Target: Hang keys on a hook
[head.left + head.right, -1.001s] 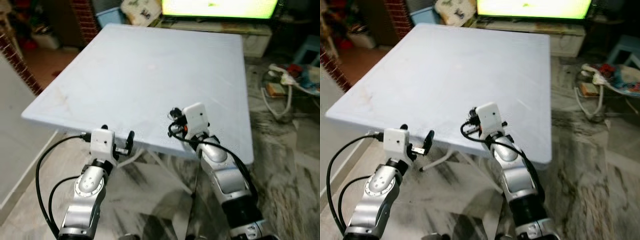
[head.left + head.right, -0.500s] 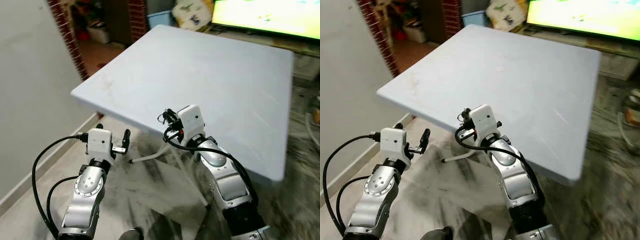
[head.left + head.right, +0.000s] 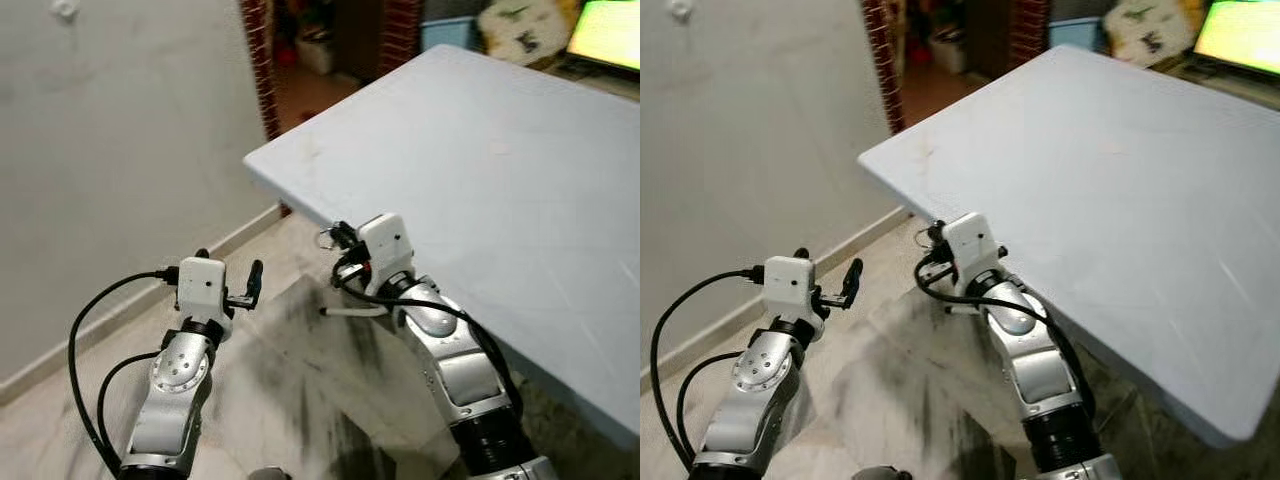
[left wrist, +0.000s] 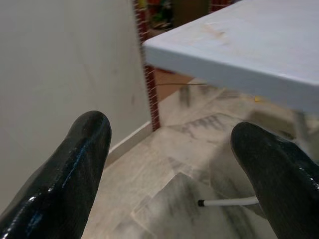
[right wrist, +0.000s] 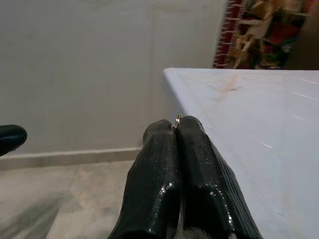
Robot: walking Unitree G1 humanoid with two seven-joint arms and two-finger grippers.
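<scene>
Head views first: my right gripper point(image 3: 333, 236) sits just off the near corner of the pale blue table point(image 3: 500, 150), fingers pinched together on a small metal key ring point(image 3: 325, 238) that pokes out at their tips. Keys themselves are too small to make out; the ring is all I can see of them. My left gripper point(image 3: 232, 283) is raised over the marbled floor point(image 3: 300, 400), well apart from the table, with its 2 black fingers spread and nothing between them. A black cable point(image 3: 85, 340) loops from my left wrist down along the silver arm. A plain grey wall point(image 3: 120, 120) stands to my left, with a small white fitting point(image 3: 65, 9) high on it; I cannot tell whether it is a hook. Beyond the wall is a brick doorway edge point(image 3: 258, 50), and a bright screen point(image 3: 610, 30) glows past the table's far edge. A white table leg point(image 3: 355, 311) shows under the table near my right wrist.

Left wrist view: my 2 fingers point(image 4: 75, 169) stand wide apart, empty, looking toward the table's corner, the wall and the brick edge point(image 4: 147, 84).

Right wrist view: my fingers point(image 5: 159, 174) are pressed flat against each other, and a sliver of the ring point(image 5: 177, 118) glints at the tips. The table's corner point(image 5: 169, 74) lies just ahead of them, the wall behind it, and a tip of my left gripper's finger point(image 5: 10, 137) shows at the side.
</scene>
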